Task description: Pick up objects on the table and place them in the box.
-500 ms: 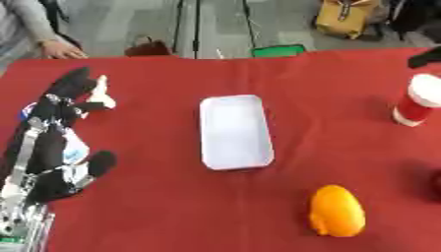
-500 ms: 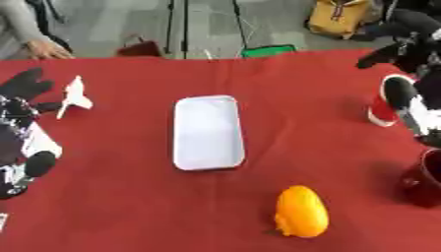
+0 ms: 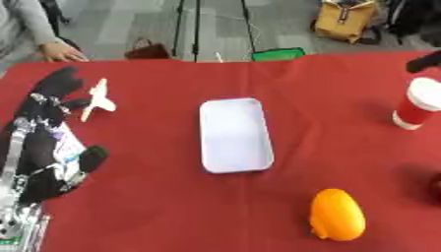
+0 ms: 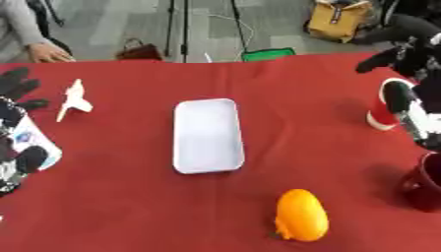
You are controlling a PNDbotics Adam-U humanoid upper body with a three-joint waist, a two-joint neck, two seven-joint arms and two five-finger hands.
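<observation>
Red table (image 3: 172, 206), white box (image 3: 234, 135), orange pepper (image 3: 337, 215)

A red cloth (image 3: 258, 206) is covering the bench. Beyond its far edge, on the grey floor, a yellow bag (image 3: 347, 19), a small dark handbag (image 3: 149, 49), a green item (image 3: 277, 53) and black tripod legs (image 3: 196, 27) are standing

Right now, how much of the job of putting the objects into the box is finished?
Nothing looks done: the white box holds nothing. The left hand is holding a white bottle beside the small white toy plane, and the right hand is above the red and white cup without holding it. Left to do: the bottle, the plane, the cup, the orange pepper and the dark red mug.
</observation>
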